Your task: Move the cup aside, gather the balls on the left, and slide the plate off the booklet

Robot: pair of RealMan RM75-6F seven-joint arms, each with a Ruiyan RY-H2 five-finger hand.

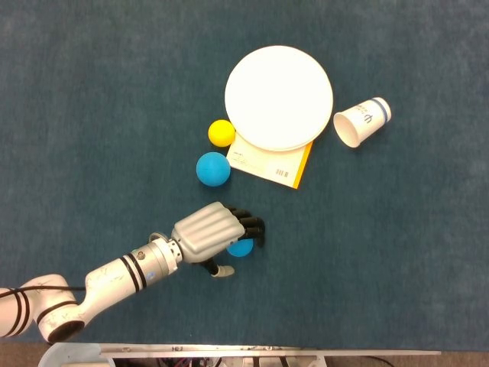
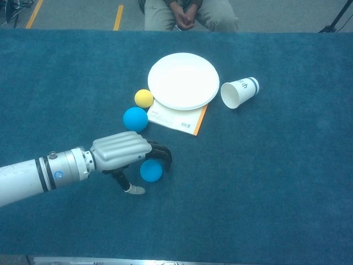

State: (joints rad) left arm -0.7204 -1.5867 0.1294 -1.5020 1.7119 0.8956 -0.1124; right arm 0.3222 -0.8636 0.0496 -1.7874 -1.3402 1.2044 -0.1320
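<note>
The left hand [image 2: 124, 157] is nearest to us, low on the blue counter [image 2: 276, 182]. Its dark fingers [image 2: 160, 152] curl down over the small blue ball [image 2: 150, 171], and the thumb pokes out below. The fingers touch the top of the ball, but I cannot tell if they really hold it or just cover it. The right hand is not in sight.

A bit farther, at about 11 o'clock from that ball, sits the big blue ball [image 2: 135, 118]. Just past it, at 1 o'clock, is the yellow ball [image 2: 144, 98]. The two are close but do not touch.

Next comes the orange booklet [image 2: 179, 118], with the white plate [image 2: 183, 80] still on its far half. At 3 o'clock from the plate, the paper cup [image 2: 239, 92] lies on its side, just beside the plate.

I think the step now is gathering the balls. The hand should next sweep the small ball toward 9 o'clock, slowly, because a round ball can roll away. The plate still needs sliding off.
</note>
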